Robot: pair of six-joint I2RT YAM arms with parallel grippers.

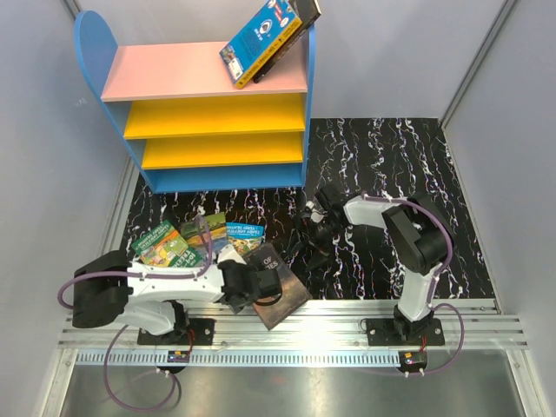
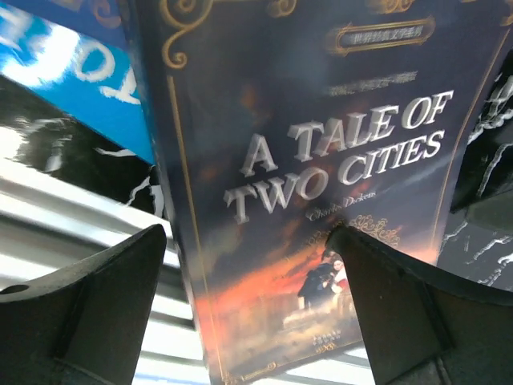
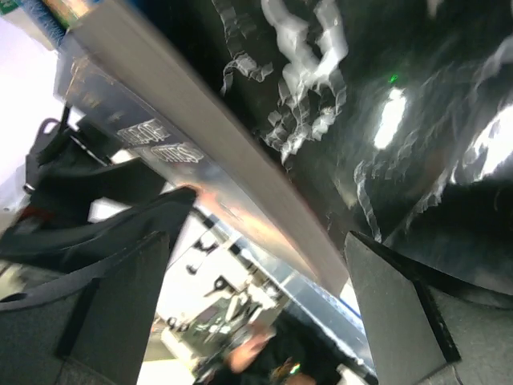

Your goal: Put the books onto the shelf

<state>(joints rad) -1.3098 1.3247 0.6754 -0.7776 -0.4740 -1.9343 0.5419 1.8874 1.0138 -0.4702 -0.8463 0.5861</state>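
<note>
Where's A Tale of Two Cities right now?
Top view: the dark book lies front-left, at the near edge of the marbled mat, overhanging the metal rail, directly under the open left hand, right of the green and blue paperbacks.

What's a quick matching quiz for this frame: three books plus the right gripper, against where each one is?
Things:
1. yellow-edged blue book
2. dark book
3. green book
4. right gripper

Places:
A. at the near edge of the table, under the left gripper
B. open, over the middle of the table
C. on the pink top board of the shelf
D. on the table, leftmost of the books there

Pairs: 1-C, 2-A, 3-D, 4-B
</note>
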